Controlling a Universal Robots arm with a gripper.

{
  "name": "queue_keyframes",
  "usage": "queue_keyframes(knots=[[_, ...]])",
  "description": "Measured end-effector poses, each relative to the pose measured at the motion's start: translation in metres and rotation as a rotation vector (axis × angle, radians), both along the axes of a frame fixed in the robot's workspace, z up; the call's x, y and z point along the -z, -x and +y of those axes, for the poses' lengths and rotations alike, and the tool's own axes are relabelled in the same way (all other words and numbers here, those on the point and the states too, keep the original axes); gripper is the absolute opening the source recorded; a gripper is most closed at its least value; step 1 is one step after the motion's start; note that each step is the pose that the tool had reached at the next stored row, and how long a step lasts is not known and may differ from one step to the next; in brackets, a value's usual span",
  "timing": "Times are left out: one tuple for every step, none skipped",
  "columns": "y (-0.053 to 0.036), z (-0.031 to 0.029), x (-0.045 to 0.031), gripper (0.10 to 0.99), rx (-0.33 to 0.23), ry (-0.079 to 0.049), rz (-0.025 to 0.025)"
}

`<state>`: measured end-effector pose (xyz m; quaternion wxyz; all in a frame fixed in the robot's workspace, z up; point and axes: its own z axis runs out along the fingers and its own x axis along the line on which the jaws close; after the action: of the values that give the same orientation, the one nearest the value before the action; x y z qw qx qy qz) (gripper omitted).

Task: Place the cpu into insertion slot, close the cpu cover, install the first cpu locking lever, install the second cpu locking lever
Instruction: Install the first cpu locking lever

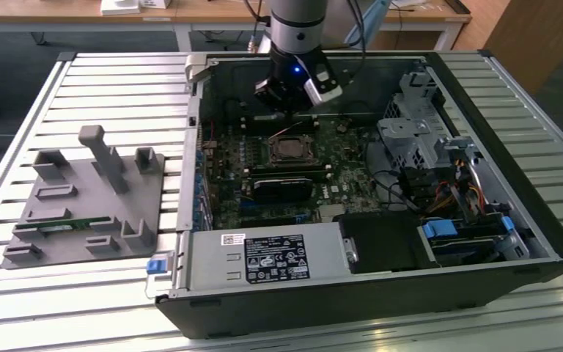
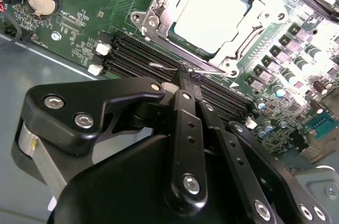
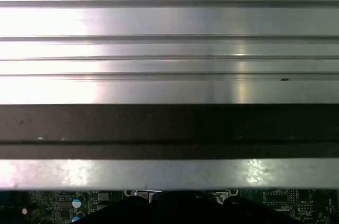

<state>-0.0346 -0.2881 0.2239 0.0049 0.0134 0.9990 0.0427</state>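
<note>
The cpu [image 2: 212, 15], a silvery square, lies in the insertion slot [image 1: 289, 150] on the green board. The shiny cpu cover [image 2: 159, 7] is folded down around it and frames its top. A thin wire locking lever [image 2: 161, 66] runs along the socket's edge by the memory slots. My gripper [image 2: 184, 74] is shut and its black fingertips rest right at this wire. I cannot tell whether the wire is pinched between them. In the exterior view my gripper [image 1: 286, 110] hangs inside the open computer case, just beyond the socket.
Black memory slots [image 2: 137, 57] and a coin battery [image 2: 41, 0] lie beside the socket. A power supply [image 1: 262, 258] and a drive cage [image 1: 428, 139] crowd the case. A grey fixture plate [image 1: 86, 198] holding a green memory stick [image 1: 67, 226] sits on the slatted table [image 1: 27, 95].
</note>
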Motion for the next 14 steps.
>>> queue_keyframes(knots=[[-0.0004, 0.0000, 0.0001, 0.106, 0.000, 0.000, 0.0000], [-0.0007, 0.0001, 0.0003, 0.106, 0.000, 0.000, 0.0000], [-0.0009, 0.0001, 0.0005, 0.106, 0.000, 0.000, 0.0001], [-0.0009, 0.0001, 0.0006, 0.106, 0.000, 0.000, 0.0000], [-0.0010, 0.0001, 0.0008, 0.106, 0.000, 0.000, 0.0000], [-0.0013, 0.0001, 0.0011, 0.106, 0.000, 0.000, 0.0000], [-0.0015, 0.0001, 0.0013, 0.106, 0.000, 0.000, 0.0000], [-0.0020, 0.0001, 0.0015, 0.106, 0.000, 0.000, -0.0001], [-0.0027, 0.0001, 0.0018, 0.106, 0.000, 0.000, -0.0001], [-0.0037, 0.0001, 0.0022, 0.106, 0.000, 0.000, 0.0000], [-0.0045, 0.0001, 0.0026, 0.106, 0.000, 0.000, 0.0000], [-0.0052, 0.0001, 0.0031, 0.106, 0.000, 0.000, 0.0000], [-0.0058, 0.0001, 0.0036, 0.106, 0.000, 0.000, 0.0001], [-0.0066, 0.0001, 0.0042, 0.106, 0.000, 0.000, 0.0001]])
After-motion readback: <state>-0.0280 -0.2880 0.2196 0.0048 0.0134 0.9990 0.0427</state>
